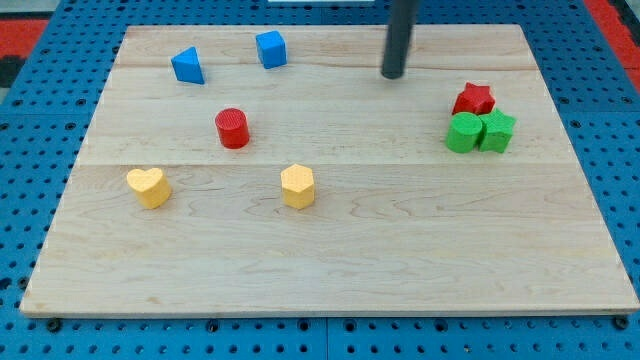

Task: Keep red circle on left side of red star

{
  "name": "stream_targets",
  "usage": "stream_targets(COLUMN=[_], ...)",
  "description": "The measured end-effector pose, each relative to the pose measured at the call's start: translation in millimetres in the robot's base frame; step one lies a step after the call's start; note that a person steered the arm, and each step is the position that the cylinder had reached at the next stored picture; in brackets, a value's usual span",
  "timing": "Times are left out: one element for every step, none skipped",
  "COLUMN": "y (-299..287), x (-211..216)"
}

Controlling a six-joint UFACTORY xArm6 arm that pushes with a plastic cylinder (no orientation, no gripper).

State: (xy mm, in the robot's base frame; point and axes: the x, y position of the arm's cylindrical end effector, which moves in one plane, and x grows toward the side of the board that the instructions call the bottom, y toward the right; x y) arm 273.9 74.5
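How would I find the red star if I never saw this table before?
Look at the wooden board and go to its right side in the view, where three blocks huddle together. The red star is at the top of that cluster, just above the green circle and green star. It is the only red, pointy one there; my tip is to its left.

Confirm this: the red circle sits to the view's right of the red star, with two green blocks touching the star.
Wrong side. The camera view shows the red circle to the view's left of the red star; the two green blocks do touch the star.
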Motion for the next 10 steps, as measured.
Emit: stream_targets(y=[-31,-45,-55,-65,-64,-64,-87,-114,-143,-190], x=[-8,-7,-7,-7,6,29,65,112,166,152])
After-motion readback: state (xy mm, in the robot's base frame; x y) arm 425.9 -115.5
